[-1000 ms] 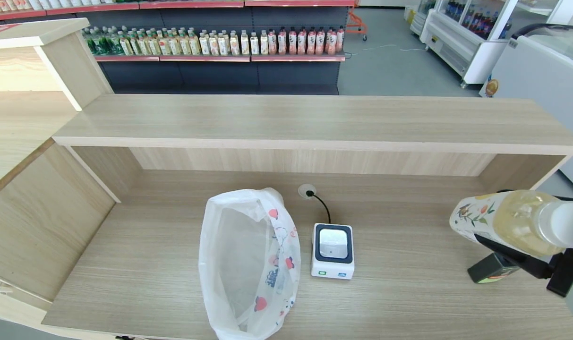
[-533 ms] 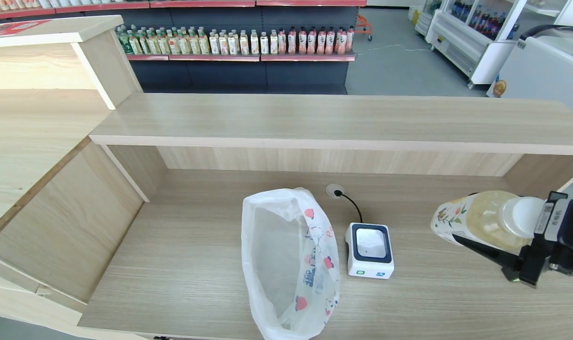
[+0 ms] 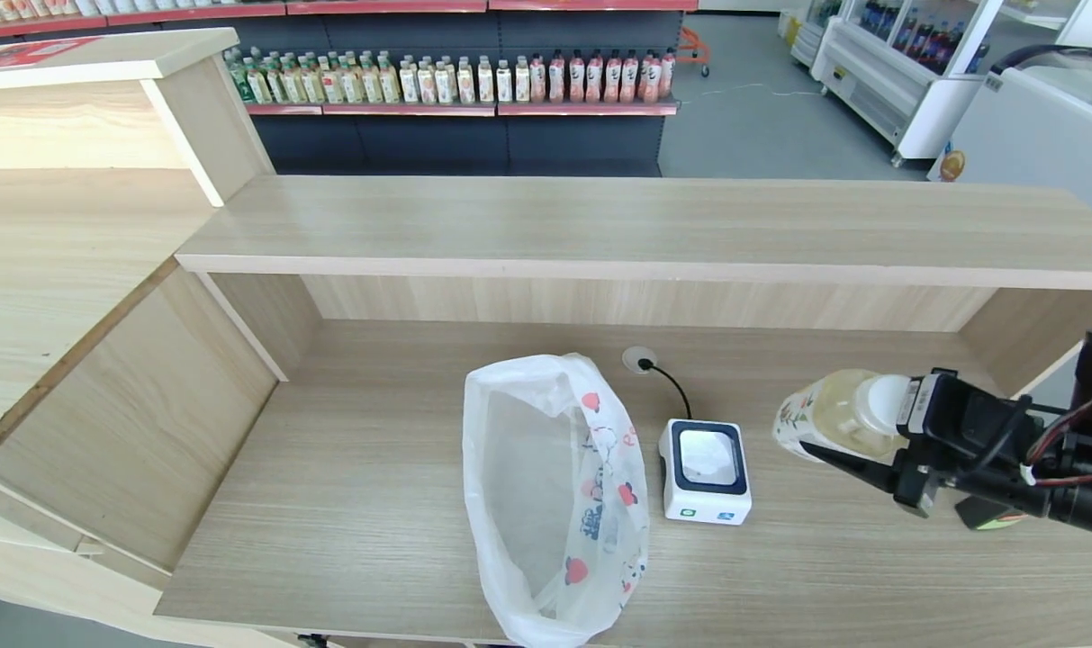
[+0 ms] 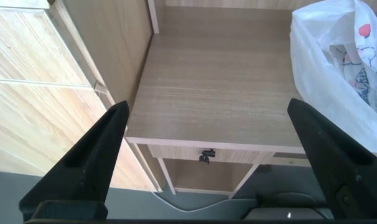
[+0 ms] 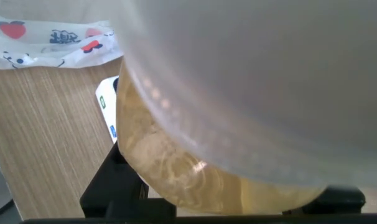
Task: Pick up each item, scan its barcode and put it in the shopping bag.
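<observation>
My right gripper (image 3: 861, 432) is shut on a bottle of pale yellow drink (image 3: 825, 416) with a flowered label and white cap. It holds the bottle on its side well above the counter, right of the white barcode scanner (image 3: 705, 468), bottom end toward the scanner. In the right wrist view the bottle (image 5: 238, 124) is very close, with the scanner (image 5: 106, 102) and the bag (image 5: 51, 34) beyond. The white shopping bag (image 3: 550, 486) with red prints stands open left of the scanner. My left gripper (image 4: 207, 155) hangs open off the counter's front left edge, near the bag (image 4: 338, 56).
A small dark green box (image 3: 991, 515) lies on the counter (image 3: 329, 486) under my right arm. The scanner's cable (image 3: 667, 382) runs to a hole at the back. A raised shelf (image 3: 600, 225) walls the back, and side panels close both ends.
The head camera has shifted. My right gripper has carried the bottle left and lower, closer to the scanner. The bag and scanner stay put.
</observation>
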You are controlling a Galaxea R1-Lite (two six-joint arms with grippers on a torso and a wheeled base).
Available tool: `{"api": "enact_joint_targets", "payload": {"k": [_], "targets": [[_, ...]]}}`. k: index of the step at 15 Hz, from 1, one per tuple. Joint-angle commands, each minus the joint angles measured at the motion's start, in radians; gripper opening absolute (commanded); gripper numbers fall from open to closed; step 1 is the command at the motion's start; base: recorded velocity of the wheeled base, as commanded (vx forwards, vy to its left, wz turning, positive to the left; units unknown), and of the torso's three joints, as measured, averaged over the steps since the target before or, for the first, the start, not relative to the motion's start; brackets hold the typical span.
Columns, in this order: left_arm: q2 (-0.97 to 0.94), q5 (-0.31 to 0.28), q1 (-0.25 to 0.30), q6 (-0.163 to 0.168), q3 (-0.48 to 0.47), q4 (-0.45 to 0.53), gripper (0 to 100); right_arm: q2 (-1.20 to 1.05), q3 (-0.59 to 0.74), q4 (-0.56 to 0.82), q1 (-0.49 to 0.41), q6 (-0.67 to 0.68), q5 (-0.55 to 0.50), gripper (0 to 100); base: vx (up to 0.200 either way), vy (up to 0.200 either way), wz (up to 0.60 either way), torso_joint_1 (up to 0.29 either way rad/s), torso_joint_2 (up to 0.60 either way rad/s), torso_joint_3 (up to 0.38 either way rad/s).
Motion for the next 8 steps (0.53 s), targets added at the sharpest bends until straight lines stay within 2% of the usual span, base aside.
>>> {"api": "enact_joint_targets", "payload": {"k": [1, 4, 8], "targets": [[0.000, 0.000, 0.000, 0.000, 0.002, 0.000, 100, 0.137, 0.002, -0.065, -0.001, -0.003, 0.034, 0, 0.000, 0.000, 0.00, 0.000, 0.00, 0.000], [0.000, 0.000, 0.000, 0.000, 0.000, 0.000, 100, 0.229, -0.003, -0.168, -0.001, -0.046, 0.079, 0, 0.000, 0.000, 0.00, 0.000, 0.00, 0.000], [0.000, 0.000, 0.000, 0.000, 0.000, 0.000, 100, 0.276, -0.005, -0.188, 0.000, -0.053, 0.123, 0, 0.000, 0.000, 0.00, 0.000, 0.00, 0.000]]}}
